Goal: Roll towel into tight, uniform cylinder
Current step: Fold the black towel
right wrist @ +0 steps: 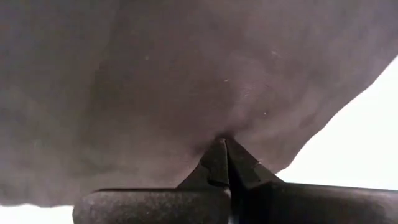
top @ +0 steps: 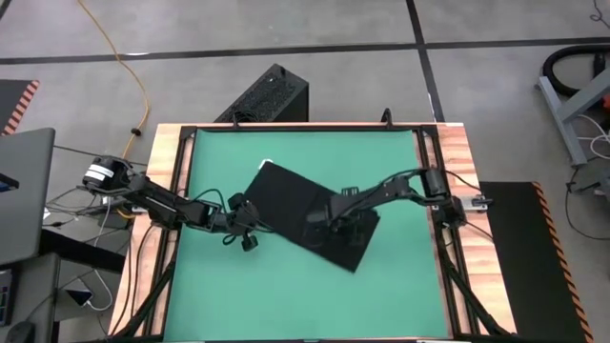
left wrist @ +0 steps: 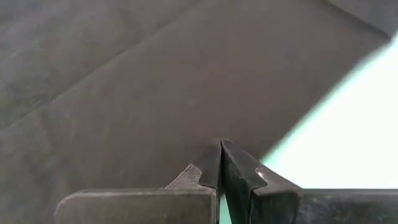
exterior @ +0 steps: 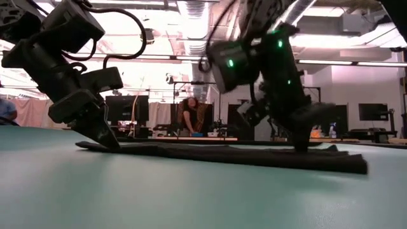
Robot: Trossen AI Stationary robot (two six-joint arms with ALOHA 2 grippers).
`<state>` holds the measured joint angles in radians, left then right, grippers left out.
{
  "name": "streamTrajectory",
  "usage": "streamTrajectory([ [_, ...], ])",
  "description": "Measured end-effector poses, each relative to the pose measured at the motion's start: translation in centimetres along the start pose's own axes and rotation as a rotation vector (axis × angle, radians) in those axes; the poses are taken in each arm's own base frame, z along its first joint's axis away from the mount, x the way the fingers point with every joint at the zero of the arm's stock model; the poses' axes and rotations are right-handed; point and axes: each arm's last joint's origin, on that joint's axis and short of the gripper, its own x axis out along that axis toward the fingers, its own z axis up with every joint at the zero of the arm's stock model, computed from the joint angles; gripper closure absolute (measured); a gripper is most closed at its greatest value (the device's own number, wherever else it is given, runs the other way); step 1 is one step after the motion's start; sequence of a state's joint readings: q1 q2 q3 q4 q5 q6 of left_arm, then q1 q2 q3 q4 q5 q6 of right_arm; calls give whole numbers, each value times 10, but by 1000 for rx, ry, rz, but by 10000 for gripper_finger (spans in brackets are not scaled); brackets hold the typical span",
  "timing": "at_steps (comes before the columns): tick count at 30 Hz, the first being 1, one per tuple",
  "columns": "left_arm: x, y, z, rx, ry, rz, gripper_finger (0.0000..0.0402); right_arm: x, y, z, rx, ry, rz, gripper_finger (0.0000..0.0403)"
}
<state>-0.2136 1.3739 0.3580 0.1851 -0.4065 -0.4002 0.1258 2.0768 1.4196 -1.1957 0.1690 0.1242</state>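
left tool (top: 246,229): we see it down at the towel's left edge; in its wrist view the two fingers (left wrist: 219,163) meet at the tips, pinched onto the cloth edge.
right tool (top: 319,227): down on the towel's middle-right part; in its wrist view the fingers (right wrist: 222,160) are closed together with cloth puckered at the tips, so we read it as gripping the towel.
low view: left tool (exterior: 102,133) touches the cloth's end, right tool (exterior: 302,137) presses onto it farther along; both arms come down from above.
towel (top: 305,214): black, lying flat and unrolled, turned at an angle near the middle of the green mat (top: 219,295); small white tag (top: 266,164) at its far corner. In the low view we see it as a thin, flat dark strip (exterior: 222,154).
table (top: 172,152): wooden rim around the mat.
black ribbed box (top: 267,95): on the floor beyond the table's far edge.
background: a person (exterior: 189,114) is seated in the room behind.
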Motion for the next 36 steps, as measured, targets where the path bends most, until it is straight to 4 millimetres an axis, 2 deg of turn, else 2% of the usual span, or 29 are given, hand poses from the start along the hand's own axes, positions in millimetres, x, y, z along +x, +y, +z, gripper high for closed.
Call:
streamTrajectory([
  [4, 3, 7, 2, 34, 0, 31, 401, -23, 18, 14, -92, -137, 91, 403],
  [7, 6, 16, 5, 88, 2, 87, 401, -48, 23, 27, -137, -273, 109, 403],
  [14, 14, 53, 13, 176, 32, 268, 401, -112, 9, 43, -145, -532, 29, 403],
  [17, 17, 63, 17, 142, 22, 250, 401, -129, 1, 44, -133, -584, -2, 403],
  [19, 16, 59, 23, 99, -28, 125, 401, -131, -5, 45, -153, -595, -14, 403],
  [22, 10, 41, 36, 80, -165, -91, 401, -128, -18, 48, -165, -597, -26, 403],
  [28, -7, 3, 51, 93, -427, -209, 401, -131, -32, 58, -147, -708, 9, 403],
  [31, -10, -6, 47, 62, -424, -188, 401, -138, -32, 53, -170, -726, 2, 403],
  [36, -7, -18, 33, 3, -338, -201, 401, -156, -36, 33, -167, -737, -23, 403],
])
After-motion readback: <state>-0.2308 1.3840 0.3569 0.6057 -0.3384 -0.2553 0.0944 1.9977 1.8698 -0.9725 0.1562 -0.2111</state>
